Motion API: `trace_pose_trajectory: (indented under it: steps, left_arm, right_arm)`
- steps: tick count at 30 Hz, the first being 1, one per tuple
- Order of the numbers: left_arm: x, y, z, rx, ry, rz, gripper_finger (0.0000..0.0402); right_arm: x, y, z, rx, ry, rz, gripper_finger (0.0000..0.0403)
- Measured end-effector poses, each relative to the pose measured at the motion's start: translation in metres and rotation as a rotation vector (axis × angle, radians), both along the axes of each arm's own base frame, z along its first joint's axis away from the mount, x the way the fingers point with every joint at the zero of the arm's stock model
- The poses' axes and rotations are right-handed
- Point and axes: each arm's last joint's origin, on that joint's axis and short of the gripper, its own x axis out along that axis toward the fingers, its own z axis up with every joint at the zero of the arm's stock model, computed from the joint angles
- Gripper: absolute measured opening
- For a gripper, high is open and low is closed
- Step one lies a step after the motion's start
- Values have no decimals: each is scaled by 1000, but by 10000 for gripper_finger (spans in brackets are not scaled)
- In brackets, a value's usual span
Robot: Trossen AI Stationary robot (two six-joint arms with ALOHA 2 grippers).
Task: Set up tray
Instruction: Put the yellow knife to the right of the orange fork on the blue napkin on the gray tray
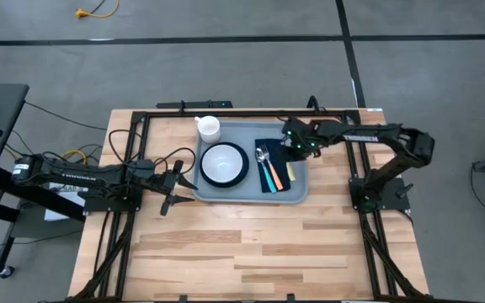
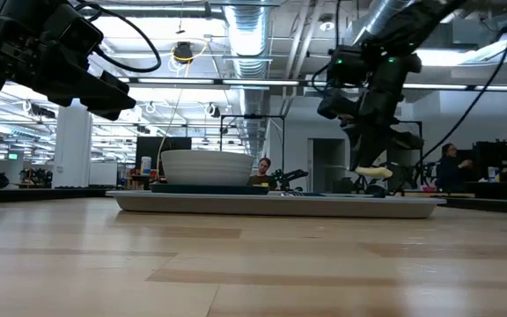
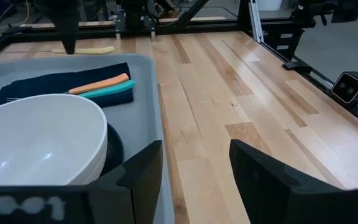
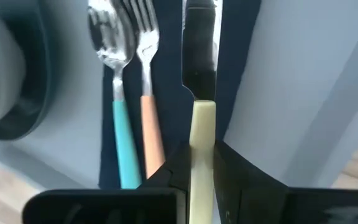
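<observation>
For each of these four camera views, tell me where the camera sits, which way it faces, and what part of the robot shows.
High view: overhead, looking straight down on the table; both arms show.
Low view: at tabletop height, looking level across to the tray; both arms come in from above.
Left wrist view: on the left arm, looking past the open left tool at the bowl.
Right wrist view: on the right arm, looking down at the spoon and fork; the right tool grips a knife.
Shared: both wrist views show the napkin and cutlery.
</observation>
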Motion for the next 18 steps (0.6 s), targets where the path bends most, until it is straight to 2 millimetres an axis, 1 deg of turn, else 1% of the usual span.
trace_pose_trajectory:
  steps: [5, 7, 13, 18]
  left_arm:
    - [0, 0, 0, 0, -1, 0, 176]
    - [0, 0, 0, 0, -1, 0, 176]
    - [0, 0, 0, 0, 0, 0, 176]
    - [0, 0, 0, -1, 1, 0, 176]
  right_arm:
    - [15, -4, -3, 23, 67, 25, 24]
    - [21, -4, -7, 29, 86, 39, 24]
    - [28, -7, -25, 58, 158, 63, 24]
    - [30, -8, -31, 65, 172, 67, 30]
